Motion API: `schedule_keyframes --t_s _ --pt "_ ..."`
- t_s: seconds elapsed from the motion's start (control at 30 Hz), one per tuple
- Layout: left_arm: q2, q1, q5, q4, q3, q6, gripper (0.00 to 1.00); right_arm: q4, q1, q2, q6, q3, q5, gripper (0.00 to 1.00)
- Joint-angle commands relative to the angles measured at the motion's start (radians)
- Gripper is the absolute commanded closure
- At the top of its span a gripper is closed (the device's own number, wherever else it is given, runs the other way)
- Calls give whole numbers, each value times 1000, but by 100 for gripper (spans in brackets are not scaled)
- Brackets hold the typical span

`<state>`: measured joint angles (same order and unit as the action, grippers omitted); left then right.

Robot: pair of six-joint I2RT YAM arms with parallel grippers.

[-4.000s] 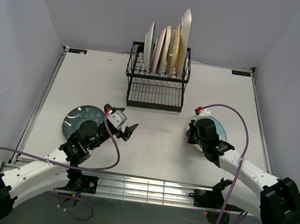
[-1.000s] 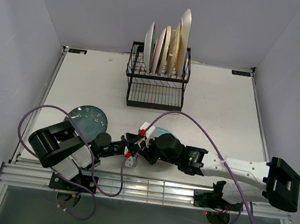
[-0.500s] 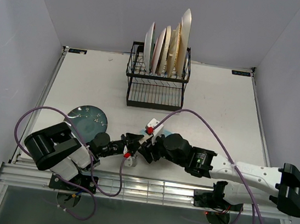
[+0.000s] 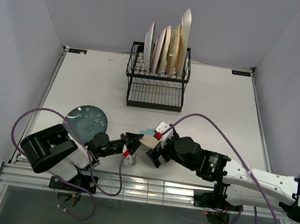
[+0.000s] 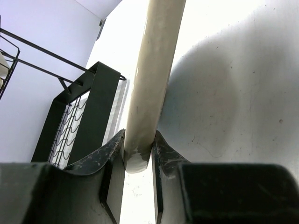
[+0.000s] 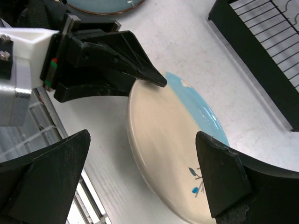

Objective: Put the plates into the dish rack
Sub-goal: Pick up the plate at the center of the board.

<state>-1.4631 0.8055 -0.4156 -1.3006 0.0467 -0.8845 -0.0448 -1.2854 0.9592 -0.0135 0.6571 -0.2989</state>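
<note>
A cream-and-blue sprig plate (image 4: 147,140) is tilted up off the table near the front middle. My left gripper (image 4: 135,139) is shut on its rim (image 5: 149,84), a jaw on each face (image 5: 138,140). Just to the right, my right gripper (image 4: 154,144) stands open, its jaws wide on either side of the plate (image 6: 177,140) without touching it (image 6: 145,172). A dark teal plate (image 4: 85,119) lies flat at the front left. The black wire dish rack (image 4: 156,82) stands at the back middle with several plates (image 4: 167,45) upright in its upper tier.
The rack's lower grid tier (image 4: 155,96) faces the arms. Purple cables loop over both arms (image 4: 204,122). A metal rail (image 4: 140,188) runs along the table's near edge. The left gripper's black fingers (image 6: 117,56) fill the upper left of the right wrist view.
My right gripper let go of the cream-and-blue plate, opened wide and drew back to the right. My left gripper closed on the plate's rim and now holds it alone.
</note>
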Motion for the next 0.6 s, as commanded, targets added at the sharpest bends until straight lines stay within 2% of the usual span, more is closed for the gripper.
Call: schedule_keyframes --t_s 0.0,0.13,0.27,0.37,0.57 --pt "46 4 -12 -244 -85 39 73 -70 -6 -48 55 -2 -55 0" --pt "46 4 -5 -244 -88 39 73 -99 -8 -79 50 -8 -123 0" --pt "32 4 23 -247 -82 35 75 -29 -11 -97 116 -89 -37 6" --pt "18 4 32 -250 -79 32 76 -23 -18 -41 135 -94 -45 8" --pt "4 4 34 -253 -79 19 77 -4 -35 42 175 -85 -104 6"
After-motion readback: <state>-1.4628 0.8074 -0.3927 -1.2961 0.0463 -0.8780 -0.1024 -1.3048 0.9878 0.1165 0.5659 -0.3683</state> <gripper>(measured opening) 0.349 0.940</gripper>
